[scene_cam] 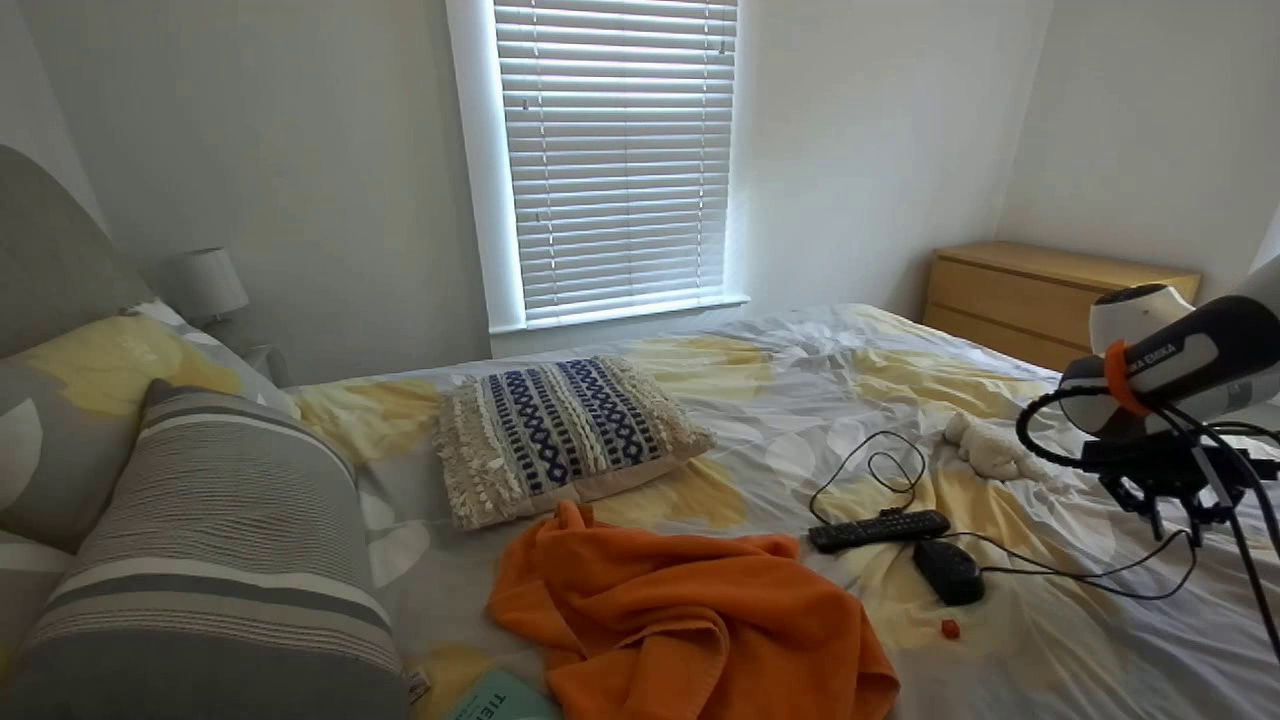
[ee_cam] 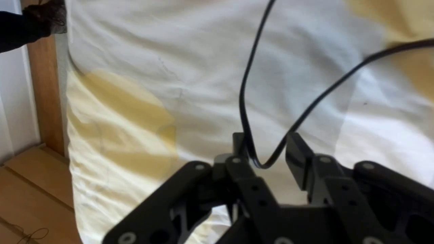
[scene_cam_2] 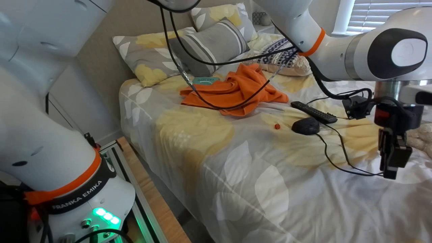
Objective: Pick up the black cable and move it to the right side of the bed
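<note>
In the wrist view, the gripper point(ee_cam: 265, 149) has its fingers apart above the bed point(ee_cam: 203, 84), a bend of the black cable point(ee_cam: 241, 101) between them; contact is unclear. In an exterior view, the cable trails from its black block point(scene_cam: 948, 573), just beside a remote point(scene_cam: 880, 530). In an exterior view, the bend shows at the fingertips, well apart from an orange cloth point(scene_cam_2: 233, 89).

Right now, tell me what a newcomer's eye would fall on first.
Probably the bright orange cloth, crumpled on the bed near the patterned cushion. Then, perhaps, the white robot arm extended over the bed. In the wrist view, a bend of the black cable shows between the fingers of the open end effector.
</note>
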Available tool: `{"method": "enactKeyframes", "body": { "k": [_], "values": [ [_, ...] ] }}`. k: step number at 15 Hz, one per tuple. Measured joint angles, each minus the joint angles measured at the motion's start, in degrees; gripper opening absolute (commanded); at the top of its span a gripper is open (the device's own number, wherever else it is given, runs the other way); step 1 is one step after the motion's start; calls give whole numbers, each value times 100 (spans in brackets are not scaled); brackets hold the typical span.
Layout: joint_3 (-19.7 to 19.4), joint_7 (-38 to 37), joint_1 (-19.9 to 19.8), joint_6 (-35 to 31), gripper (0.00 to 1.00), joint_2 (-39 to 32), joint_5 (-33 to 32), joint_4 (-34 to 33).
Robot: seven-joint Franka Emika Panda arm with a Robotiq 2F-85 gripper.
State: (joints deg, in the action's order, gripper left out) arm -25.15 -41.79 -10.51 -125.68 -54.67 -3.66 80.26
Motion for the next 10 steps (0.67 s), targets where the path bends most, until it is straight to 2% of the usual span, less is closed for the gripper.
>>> {"method": "enactKeyframes", "body": {
  "k": [4,10],
  "values": [
    [573,-1,14,405,98,154,472,-194],
    [1220,37,62,1263,100,678,979,-250]
  ]
}}
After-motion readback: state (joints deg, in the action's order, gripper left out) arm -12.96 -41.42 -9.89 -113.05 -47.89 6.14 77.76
